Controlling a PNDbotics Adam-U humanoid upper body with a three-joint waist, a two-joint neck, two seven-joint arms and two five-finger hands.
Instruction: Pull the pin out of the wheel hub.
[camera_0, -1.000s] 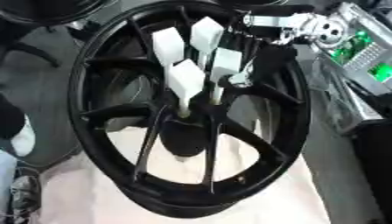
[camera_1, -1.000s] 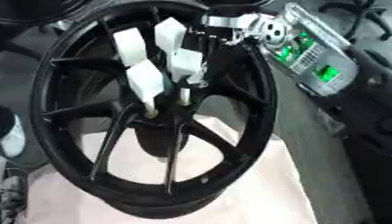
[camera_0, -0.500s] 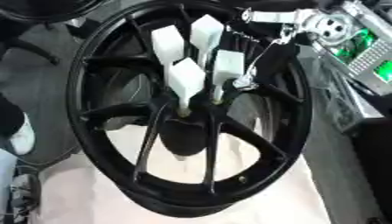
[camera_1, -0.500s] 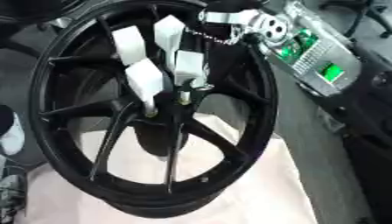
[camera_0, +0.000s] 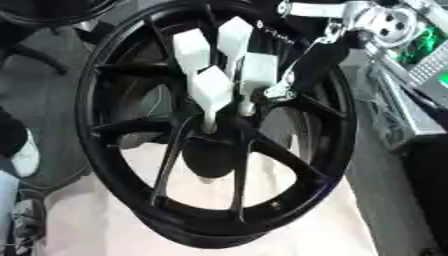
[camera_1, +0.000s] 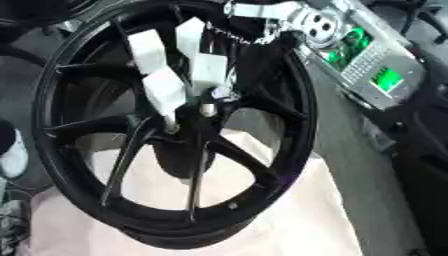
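Note:
A black spoked wheel hub (camera_0: 131, 75) lies nearly flat, face up, on a pale cloth (camera_0: 96, 220). My right arm comes in from the upper right over the rim. My right hand (camera_0: 213, 89) reaches into the hub's middle. Its fingers close on a short silver pin (camera_0: 210, 120) with a white block head that sticks out of the dark centre boss (camera_0: 210, 150). A second silver stub (camera_1: 207, 107) shows just beside it under another white block. The pin's seat is in view. My left hand is nowhere in these views.
A grey part of my right arm with green lit panels (camera_1: 376, 75) sits close to the wheel's right side. A person's shoe (camera_0: 22, 155) shows at the left edge. A dark round object lies at the top left.
The right hand stays at the hub's middle with its fingers in much the same pose. The wheel and the background have not shifted, so the camera has not moved.

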